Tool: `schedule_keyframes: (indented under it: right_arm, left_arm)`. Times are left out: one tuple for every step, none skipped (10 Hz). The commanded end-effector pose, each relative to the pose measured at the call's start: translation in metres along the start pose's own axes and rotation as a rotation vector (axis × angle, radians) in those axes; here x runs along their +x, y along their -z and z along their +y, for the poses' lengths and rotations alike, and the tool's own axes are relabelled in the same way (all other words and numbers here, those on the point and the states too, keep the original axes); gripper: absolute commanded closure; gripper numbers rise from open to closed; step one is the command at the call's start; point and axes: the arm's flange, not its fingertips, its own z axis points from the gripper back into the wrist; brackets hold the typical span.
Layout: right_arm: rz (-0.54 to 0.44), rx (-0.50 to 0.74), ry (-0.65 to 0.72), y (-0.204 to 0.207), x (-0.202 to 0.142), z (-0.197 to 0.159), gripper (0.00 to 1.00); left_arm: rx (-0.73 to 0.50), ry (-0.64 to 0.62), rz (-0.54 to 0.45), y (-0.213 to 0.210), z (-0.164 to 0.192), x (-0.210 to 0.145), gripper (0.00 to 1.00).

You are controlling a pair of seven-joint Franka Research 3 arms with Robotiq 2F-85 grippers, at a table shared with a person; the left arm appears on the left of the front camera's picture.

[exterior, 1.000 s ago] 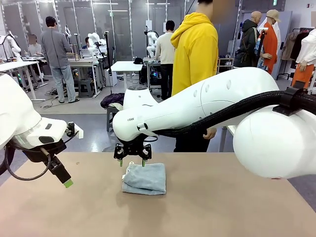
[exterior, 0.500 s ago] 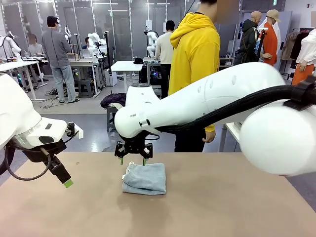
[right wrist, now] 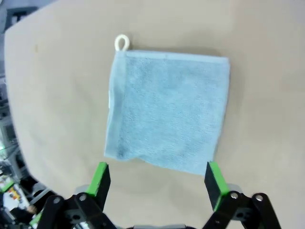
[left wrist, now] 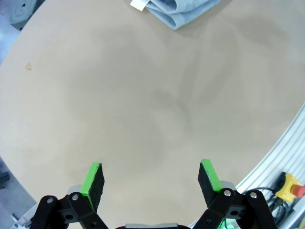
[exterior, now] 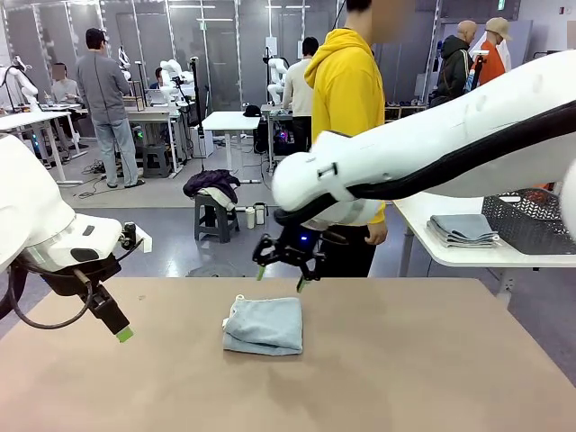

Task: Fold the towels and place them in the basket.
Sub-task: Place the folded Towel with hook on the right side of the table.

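Observation:
A folded light grey-blue towel lies on the brown table, just left of centre. My right gripper hovers open a little above the towel's far edge, touching nothing. The right wrist view looks straight down on the towel and its white loop, with the right gripper open above its near edge. My left gripper hangs open and empty over the table's left side. In its own view the left gripper faces bare tabletop, with a corner of the towel far off. The dark mesh basket stands on a white side table at the right.
Folded grey-blue towels are stacked on the white side table beside the basket. A person in a yellow hoodie stands at the far side of the table. A red stop button sits past the table's edge.
My right gripper has lifted off the towel's far left corner and moved right. The right arm has swung up, uncovering the side table and basket. The left arm has stayed still.

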Motion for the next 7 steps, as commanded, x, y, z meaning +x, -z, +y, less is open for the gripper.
schedule_keyframes:
  right_arm:
    - [0.045,0.131,0.004,0.002,-0.007,-0.045,0.0]
    - [0.066,0.197,0.016,0.005,0.001,-0.064,0.0]
    - [0.079,0.273,0.009,0.01,0.007,-0.081,0.0]
    - [0.062,0.327,-0.006,0.015,0.011,-0.092,0.0]
    - [0.069,0.374,-0.013,0.019,0.015,-0.103,0.0]
    - [0.089,0.41,-0.01,0.024,0.02,-0.114,0.0]
    - [0.096,0.433,-0.01,0.03,0.024,-0.124,0.0]
  left_arm:
    - [0.01,-0.011,0.0,0.001,-0.002,0.002,0.0]
    - [0.01,-0.011,0.0,0.001,-0.002,0.002,0.0]
    - [0.01,-0.011,0.0,0.001,-0.002,0.002,0.0]
    - [0.01,-0.011,0.0,0.001,-0.002,0.002,0.0]
    - [0.01,-0.011,0.0,0.001,-0.002,0.002,0.0]
    - [0.01,-0.011,0.0,0.001,-0.002,0.002,0.0]
    - [0.01,-0.011,0.0,0.001,-0.002,0.002,0.0]
